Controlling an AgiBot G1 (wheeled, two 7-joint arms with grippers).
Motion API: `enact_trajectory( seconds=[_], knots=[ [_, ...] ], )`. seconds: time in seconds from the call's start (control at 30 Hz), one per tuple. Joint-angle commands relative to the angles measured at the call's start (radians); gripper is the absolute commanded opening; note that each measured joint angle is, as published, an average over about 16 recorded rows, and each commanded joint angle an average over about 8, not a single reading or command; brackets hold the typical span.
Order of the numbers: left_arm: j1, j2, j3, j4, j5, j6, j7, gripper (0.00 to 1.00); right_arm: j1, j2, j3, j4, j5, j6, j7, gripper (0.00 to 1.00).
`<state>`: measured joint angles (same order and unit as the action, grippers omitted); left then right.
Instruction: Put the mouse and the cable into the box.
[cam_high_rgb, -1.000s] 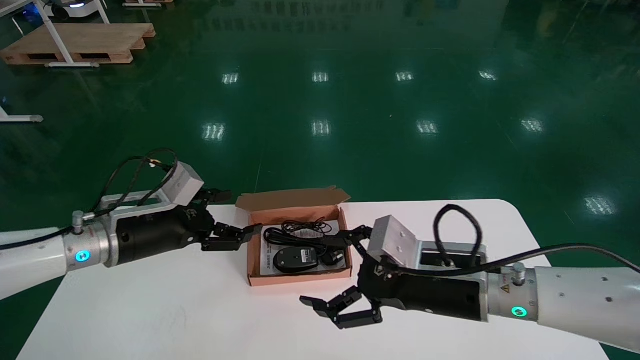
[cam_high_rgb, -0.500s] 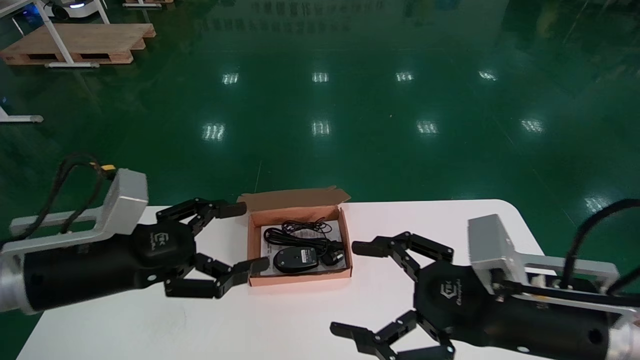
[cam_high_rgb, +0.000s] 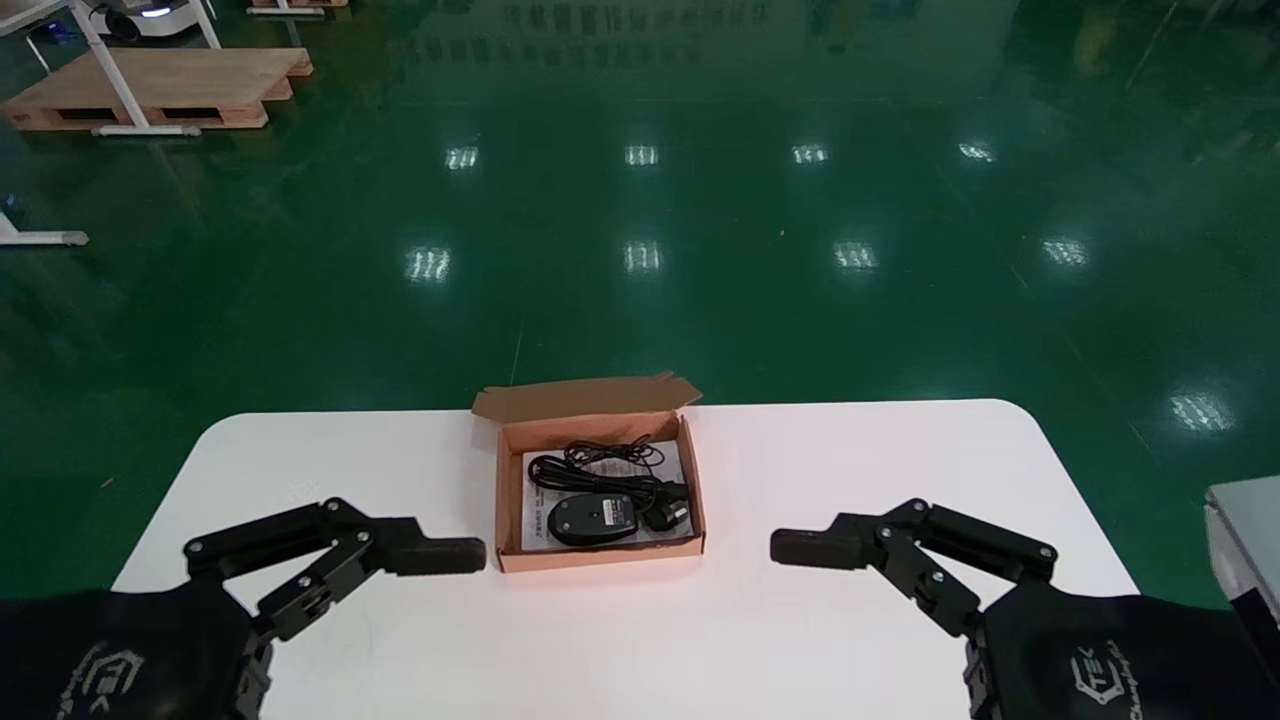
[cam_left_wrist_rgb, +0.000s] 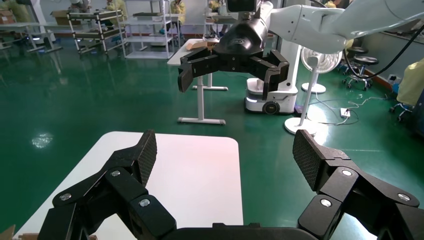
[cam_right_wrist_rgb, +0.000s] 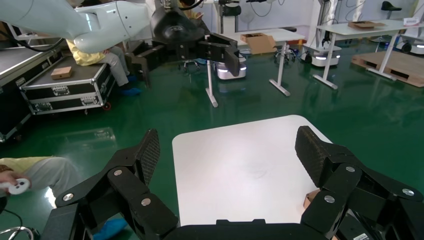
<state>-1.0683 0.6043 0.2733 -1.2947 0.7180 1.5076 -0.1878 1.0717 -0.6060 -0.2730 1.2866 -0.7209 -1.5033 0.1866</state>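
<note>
An open cardboard box (cam_high_rgb: 510, 500) stands at the middle back of the white table (cam_high_rgb: 850, 460). The black mouse (cam_high_rgb: 592, 518) lies inside it, and the coiled black cable (cam_high_rgb: 600, 465) lies behind the mouse in the same box. My left gripper (cam_left_wrist_rgb: 226, 155) hovers open and empty over the table's near left side, well clear of the box. My right gripper (cam_right_wrist_rgb: 228, 150) mirrors it on the near right, also open and empty. One finger of each shows in the head view, the left fingers (cam_high_rgb: 430, 557) and the right fingers (cam_high_rgb: 825, 548) both pointing inward toward the box.
The table's rounded far corners drop to a green floor (cam_high_rgb: 640, 200). A wooden pallet (cam_high_rgb: 150, 90) lies far off at the back left. In the left wrist view the right arm's gripper (cam_left_wrist_rgb: 232, 65) hangs farther off, above the table end.
Both arms have drawn back from the box towards the near table edge, grippers staying open. The mouse and cable have stayed in the box.
</note>
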Motion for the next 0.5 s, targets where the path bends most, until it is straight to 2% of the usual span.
enact_trajectory(
  seconds=[0.03, 0.5],
  knots=[
    [0.014, -0.016, -0.013, -0.024, -0.027, 0.027, 0.000, 1.00, -0.006, 0.010, 0.011, 0.006, 0.014, -0.012, 0.002, 1.00],
    [0.000, 0.000, 0.000, 0.000, 0.000, 0.000, 0.000, 1.00, -0.001, 0.000, 0.000, 0.000, 0.000, 0.001, 0.002, 1.00]
  ],
)
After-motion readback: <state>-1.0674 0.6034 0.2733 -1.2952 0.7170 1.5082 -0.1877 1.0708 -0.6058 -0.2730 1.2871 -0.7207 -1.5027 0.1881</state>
